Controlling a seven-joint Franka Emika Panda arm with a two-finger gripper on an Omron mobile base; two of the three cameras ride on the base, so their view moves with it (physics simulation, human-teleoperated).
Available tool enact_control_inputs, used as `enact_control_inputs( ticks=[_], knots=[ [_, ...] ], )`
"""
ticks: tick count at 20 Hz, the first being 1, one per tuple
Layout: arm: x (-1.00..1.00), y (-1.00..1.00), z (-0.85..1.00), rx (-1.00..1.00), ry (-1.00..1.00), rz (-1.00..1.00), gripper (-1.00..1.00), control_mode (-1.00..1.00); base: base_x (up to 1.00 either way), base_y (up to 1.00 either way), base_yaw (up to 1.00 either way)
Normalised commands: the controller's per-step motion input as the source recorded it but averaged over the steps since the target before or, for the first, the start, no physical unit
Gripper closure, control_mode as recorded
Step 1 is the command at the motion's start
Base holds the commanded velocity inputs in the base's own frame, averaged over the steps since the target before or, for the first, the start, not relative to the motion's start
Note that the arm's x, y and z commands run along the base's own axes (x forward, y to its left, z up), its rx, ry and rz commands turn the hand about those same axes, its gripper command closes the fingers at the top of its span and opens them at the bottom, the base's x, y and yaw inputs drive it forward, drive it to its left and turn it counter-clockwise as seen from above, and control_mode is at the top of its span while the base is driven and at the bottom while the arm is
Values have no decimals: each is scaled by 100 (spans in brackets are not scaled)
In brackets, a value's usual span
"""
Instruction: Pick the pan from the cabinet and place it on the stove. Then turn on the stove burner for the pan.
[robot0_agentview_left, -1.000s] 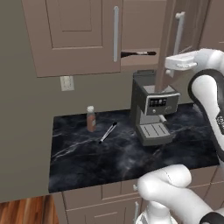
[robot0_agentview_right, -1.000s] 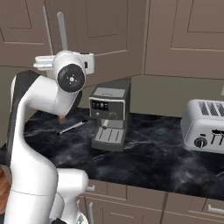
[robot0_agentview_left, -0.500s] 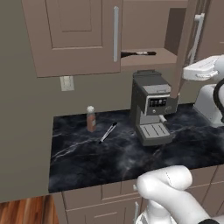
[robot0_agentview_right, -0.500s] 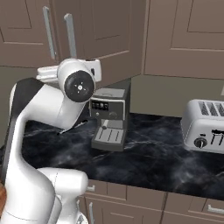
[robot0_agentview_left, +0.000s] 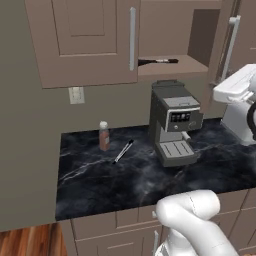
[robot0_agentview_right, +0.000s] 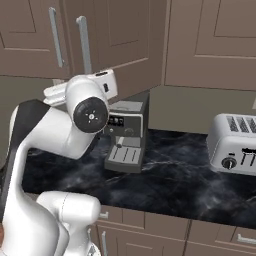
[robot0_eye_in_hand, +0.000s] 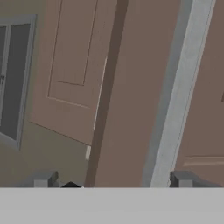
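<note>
Gripper (robot0_eye_in_hand: 113, 180): standing fully released, grasping nothing. Fingertips (robot0_eye_in_hand: 43, 179) framing bare air just short of the silver bar handle (robot0_eye_in_hand: 179, 87) on the swung-out door (robot0_agentview_left: 222, 45). Hovering above and to the right of the coffee machine (robot0_agentview_left: 172, 125), roughly level with the open shelf of the cabinet (robot0_agentview_left: 90, 40).

Pan (robot0_agentview_left: 156, 61): lying on that shelf, directly above the coffee machine. Showing only a thin dark handle past the edge of the shut door. Round body hidden, so depth on the shelf not determinable.

Step in hand, by judgement: leaving the door and going in for the pan.

Recommending as follows:
- Backing straight off the bar handle before turning, avoiding nudging the door shut.
- Swinging in over the coffee machine with clearance above its top plate.
- Entering the opening level with the shelf, jaws wide and turned across the thin handle.
- Closing near the body end of the handle rather than the tip, limiting droop and twist.
- Lifting slightly before drawing out, clearing the shelf lip above the coffee machine.

Risks noted: catching the door edge right of the coffee machine; pan rolling in a narrow pinch.
</note>
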Motion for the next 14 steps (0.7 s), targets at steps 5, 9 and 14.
enact_control_inputs(
  ticks=[5, 9, 14],
  knots=[
    [-26, 0, 7, -14, -11, 0, -100, -100, 0, 0, 0],
    [0, -2, 8, -15, 0, 0, -100, -100, 0, 0, 0],
    [0, -31, 15, -10, 0, 0, -100, -100, 0, 0, 0]
  ],
)
